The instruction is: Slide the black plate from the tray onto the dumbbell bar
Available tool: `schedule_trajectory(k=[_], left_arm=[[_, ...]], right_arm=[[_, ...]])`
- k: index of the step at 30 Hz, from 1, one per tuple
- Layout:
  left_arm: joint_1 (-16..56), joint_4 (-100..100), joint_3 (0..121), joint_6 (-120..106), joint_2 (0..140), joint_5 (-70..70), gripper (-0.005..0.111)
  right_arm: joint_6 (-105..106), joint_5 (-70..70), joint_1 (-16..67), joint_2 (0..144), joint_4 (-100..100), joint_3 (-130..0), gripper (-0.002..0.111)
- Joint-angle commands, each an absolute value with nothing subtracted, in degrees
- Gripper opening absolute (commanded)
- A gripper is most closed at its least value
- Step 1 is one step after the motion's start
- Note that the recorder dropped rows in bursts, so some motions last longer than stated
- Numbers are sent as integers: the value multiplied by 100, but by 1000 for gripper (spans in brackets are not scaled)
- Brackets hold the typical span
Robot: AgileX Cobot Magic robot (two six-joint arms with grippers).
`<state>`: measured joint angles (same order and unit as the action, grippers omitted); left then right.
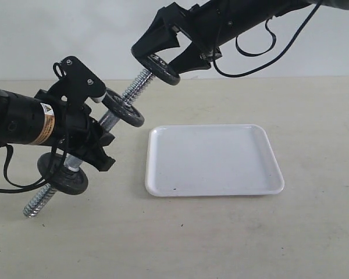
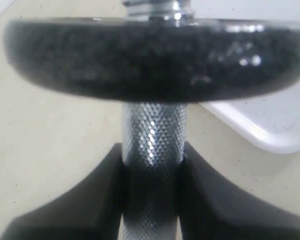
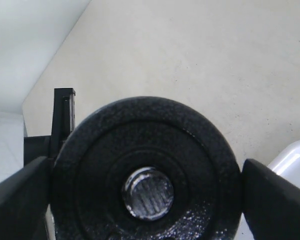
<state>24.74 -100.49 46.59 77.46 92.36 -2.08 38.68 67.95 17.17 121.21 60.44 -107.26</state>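
Right gripper (image 1: 166, 60) pinches black plate (image 1: 163, 68) by its rim, hole over dumbbell bar (image 1: 136, 87) upper threaded tip, above tray (image 1: 215, 192) far-left corner. Left gripper (image 2: 152, 155) clamps the tilted bar's knurled middle.

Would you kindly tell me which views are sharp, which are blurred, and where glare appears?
Exterior view: sharp, evenly lit; left wrist view: the near disc is blurred, the dumbbell bar glints; right wrist view: the black plate is fairly sharp, pincer fingers soft.
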Motion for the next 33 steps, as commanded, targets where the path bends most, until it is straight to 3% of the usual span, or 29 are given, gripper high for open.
schedule_trajectory(k=[1, 19, 22, 28, 33], left_arm=[[2534, -9995, 5000, 7809, 8842, -182, 4], [2534, -9995, 5000, 7831, 8842, -167, 4], [2534, -9995, 5000, 7831, 8842, -178, 4], [2534, -9995, 5000, 7831, 8842, -178, 4], [2534, -9995, 5000, 7831, 8842, -188, 4]], right_arm=[[3934, 6996, 1957, 12154, 6135, -10754, 0], [3949, 6996, 1959, 12154, 6135, -10754, 0], [3949, 6996, 1959, 12154, 6135, -10754, 9], [3937, 6996, 1959, 12154, 6123, -10754, 40], [3937, 6996, 1959, 12154, 6123, -10754, 41]])
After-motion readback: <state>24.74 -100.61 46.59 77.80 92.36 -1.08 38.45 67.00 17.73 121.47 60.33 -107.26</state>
